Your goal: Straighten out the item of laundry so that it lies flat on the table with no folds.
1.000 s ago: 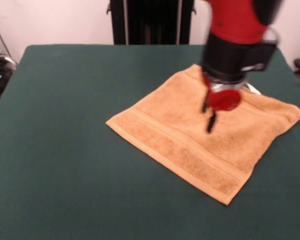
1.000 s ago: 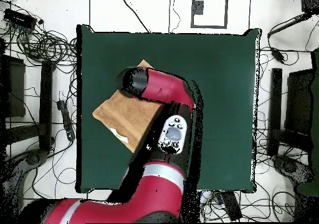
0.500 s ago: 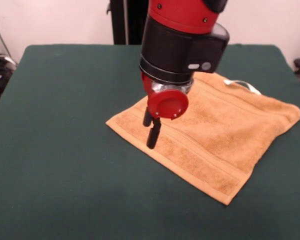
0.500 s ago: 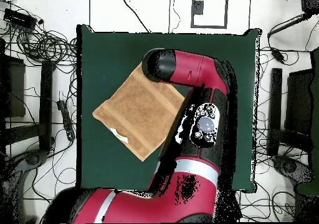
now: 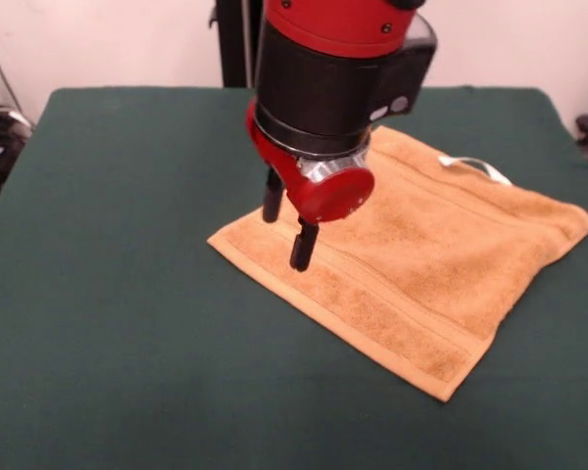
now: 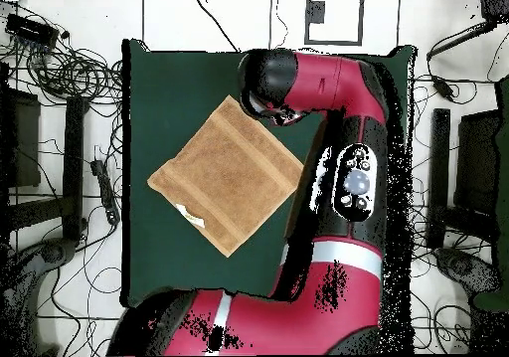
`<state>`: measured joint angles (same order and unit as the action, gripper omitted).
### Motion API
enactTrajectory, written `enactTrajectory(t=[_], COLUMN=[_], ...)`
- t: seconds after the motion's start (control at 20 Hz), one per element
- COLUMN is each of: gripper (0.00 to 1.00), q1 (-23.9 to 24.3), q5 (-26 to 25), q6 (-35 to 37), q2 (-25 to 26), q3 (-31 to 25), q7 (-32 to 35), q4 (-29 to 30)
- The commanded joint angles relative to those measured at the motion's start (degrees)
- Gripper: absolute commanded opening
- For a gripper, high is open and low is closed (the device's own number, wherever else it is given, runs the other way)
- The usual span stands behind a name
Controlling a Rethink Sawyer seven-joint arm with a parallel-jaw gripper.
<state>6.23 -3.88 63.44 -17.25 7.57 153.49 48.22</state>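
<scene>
The table (image 5: 127,294) is being seen as a wide green surface, with cables lying on the pale floor (image 6: 70,303) around it in the overhead view. The towel (image 5: 412,264) is lying spread flat on the table, turned like a diamond, with no long axis being shown; in the overhead view its corners are pointing toward 12, 3, 6 and 9 o'clock. Its woven bands are running from about 10 to 4 o'clock in the front view. A white label (image 5: 475,166) is sticking out at one edge. The gripper (image 5: 286,227) is being held open and empty well above the table, near the towel's corner.
</scene>
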Motion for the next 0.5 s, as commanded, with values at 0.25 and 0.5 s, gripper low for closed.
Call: enactTrajectory(t=[0.25, 0.5], gripper=[1.00, 1.00], q1=[1.43, 1.44], q5=[-6.20, -4.94], q6=[12.88, 13.03], q2=[1.00, 0.53], q3=[-13.14, -13.42], q7=[-40.94, -41.82], q4=[-8.53, -7.94])
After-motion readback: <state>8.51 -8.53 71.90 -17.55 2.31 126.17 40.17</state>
